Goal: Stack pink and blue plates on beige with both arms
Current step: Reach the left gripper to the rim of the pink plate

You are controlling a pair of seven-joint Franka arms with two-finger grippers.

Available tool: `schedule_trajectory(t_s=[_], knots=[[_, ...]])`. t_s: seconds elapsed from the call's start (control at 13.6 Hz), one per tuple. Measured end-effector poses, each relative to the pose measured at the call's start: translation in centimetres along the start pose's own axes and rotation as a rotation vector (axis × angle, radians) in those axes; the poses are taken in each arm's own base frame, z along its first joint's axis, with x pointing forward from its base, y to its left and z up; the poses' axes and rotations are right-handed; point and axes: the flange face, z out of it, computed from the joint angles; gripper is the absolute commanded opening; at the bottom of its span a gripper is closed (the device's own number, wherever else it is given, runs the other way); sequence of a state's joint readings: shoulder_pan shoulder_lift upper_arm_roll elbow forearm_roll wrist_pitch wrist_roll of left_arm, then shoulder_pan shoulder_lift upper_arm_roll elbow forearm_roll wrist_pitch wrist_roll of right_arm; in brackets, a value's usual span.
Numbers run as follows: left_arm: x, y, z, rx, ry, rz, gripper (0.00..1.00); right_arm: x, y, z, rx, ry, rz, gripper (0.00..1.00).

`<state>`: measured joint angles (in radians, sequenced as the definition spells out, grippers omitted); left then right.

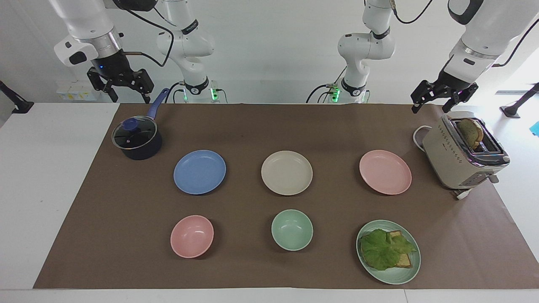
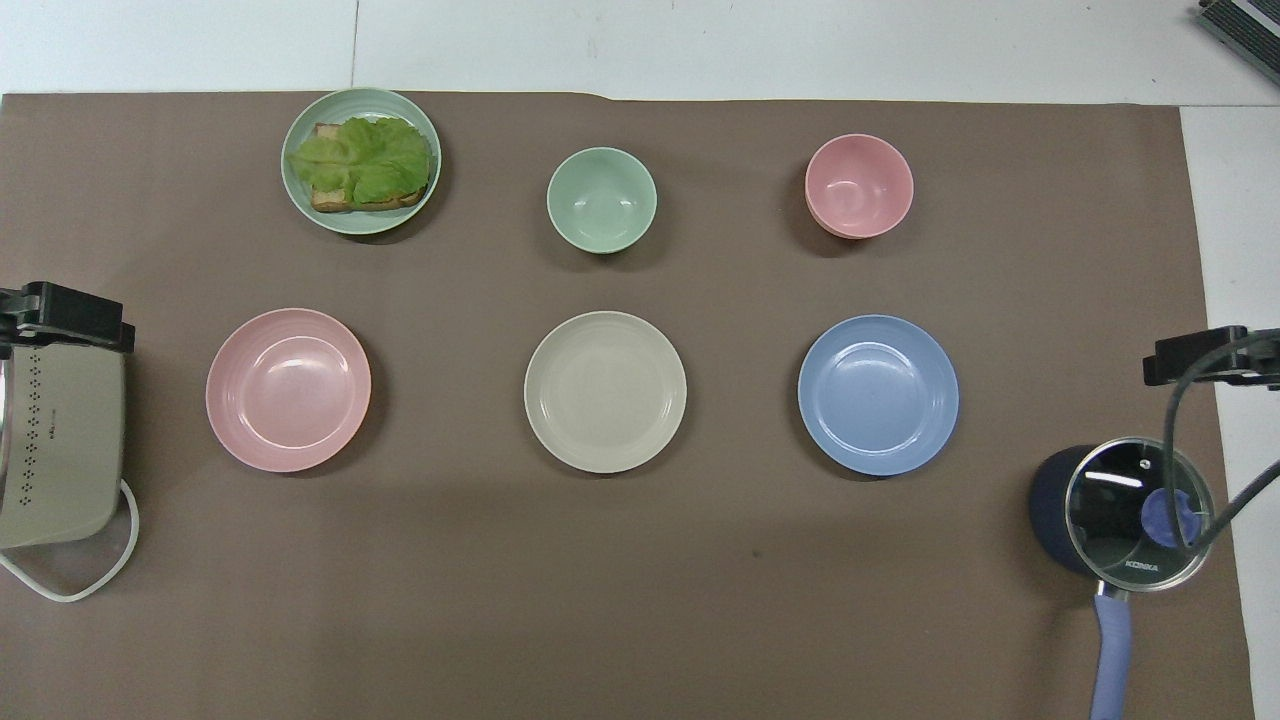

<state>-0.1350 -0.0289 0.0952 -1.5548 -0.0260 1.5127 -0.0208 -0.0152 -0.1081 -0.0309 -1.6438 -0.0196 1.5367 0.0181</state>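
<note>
Facing view
Plates: blue plate (image 1: pixel 199 172), beige plate (image 1: pixel 286 172) and pink plate (image 1: pixel 385 172) lie apart in one row across the brown mat (image 1: pixel 252 126), beige between the other two.
Blue plate: toward the right arm's end, near the pot (image 1: pixel 137 140).
Pink plate: toward the left arm's end, beside the toaster (image 1: pixel 463 155).
Right gripper (image 1: pixel 120 90): raised over the mat's edge above the pot, fingers spread wide, holding nothing.
Left gripper (image 1: pixel 440 101): raised over the toaster, fingers apart, holding nothing.

Overhead view
Plates: pink plate (image 2: pixel 288 389), beige plate (image 2: pixel 605 391), blue plate (image 2: pixel 878 394), none stacked.
Farther row: green plate (image 2: pixel 300 185) with lettuce (image 2: pixel 362 158), green bowl (image 2: pixel 601 199), pink bowl (image 2: pixel 859 186).
Grippers: only tips show, left gripper (image 2: pixel 65 315) over the toaster (image 2: pixel 60 440), right gripper (image 2: pixel 1210 357) beside the pot (image 2: pixel 1125 510).
</note>
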Motion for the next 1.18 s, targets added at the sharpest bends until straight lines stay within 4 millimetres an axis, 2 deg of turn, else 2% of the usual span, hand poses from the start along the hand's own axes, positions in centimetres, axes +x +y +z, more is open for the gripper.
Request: schedule_trajectory(t_s=[0.22, 0.37, 0.59, 1.03, 1.18], knots=[[0.0, -0.1, 0.2, 0.000, -0.007, -0.001, 1.00, 0.0, 0.0, 0.0, 0.000, 0.000, 0.000, 1.00], [0.1, -0.4, 2.1, 0.000, -0.036, -0.009, 1.00, 0.0, 0.0, 0.0, 0.000, 0.000, 0.000, 1.00], [1.1, -1.8, 9.0, 0.001, -0.046, -0.048, 1.00, 0.0, 0.0, 0.0, 0.000, 0.000, 0.000, 1.00], [1.5, -6.1, 23.0, 0.008, -0.079, -0.129, 1.00, 0.0, 0.0, 0.0, 0.000, 0.000, 0.000, 1.00], [1.8, -7.2, 26.9, 0.013, -0.107, -0.156, 1.00, 0.0, 0.0, 0.0, 0.000, 0.000, 0.000, 1.00]])
